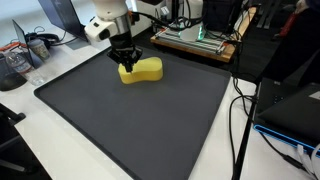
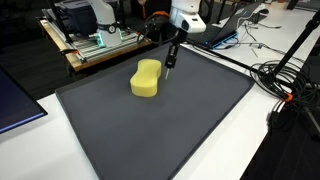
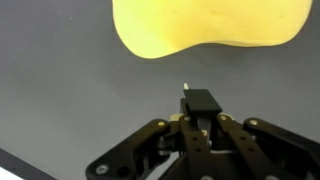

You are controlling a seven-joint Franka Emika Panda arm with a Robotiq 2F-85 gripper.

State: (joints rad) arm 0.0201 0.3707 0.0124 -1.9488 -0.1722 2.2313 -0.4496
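A yellow kidney-shaped sponge (image 1: 141, 69) (image 2: 146, 78) lies on the far part of a dark grey mat (image 1: 130, 120) (image 2: 170, 130). In the wrist view the sponge (image 3: 210, 25) fills the top edge. My gripper (image 3: 197, 100) is closed on something thin, its black fingertips just short of the sponge, over bare mat (image 3: 60, 100). A tiny pale tip shows past the fingertips; I cannot tell what it is. In both exterior views the gripper (image 1: 127, 62) (image 2: 170, 63) points down close beside the sponge, well above the mat.
A wooden tray with the green-glowing base of a white robot arm over it stands behind the mat. Cables (image 2: 285, 80) (image 1: 240, 110) run along one side on the white table. A dark laptop (image 1: 290, 110) and desk clutter (image 1: 20, 60) lie beyond the mat's edges.
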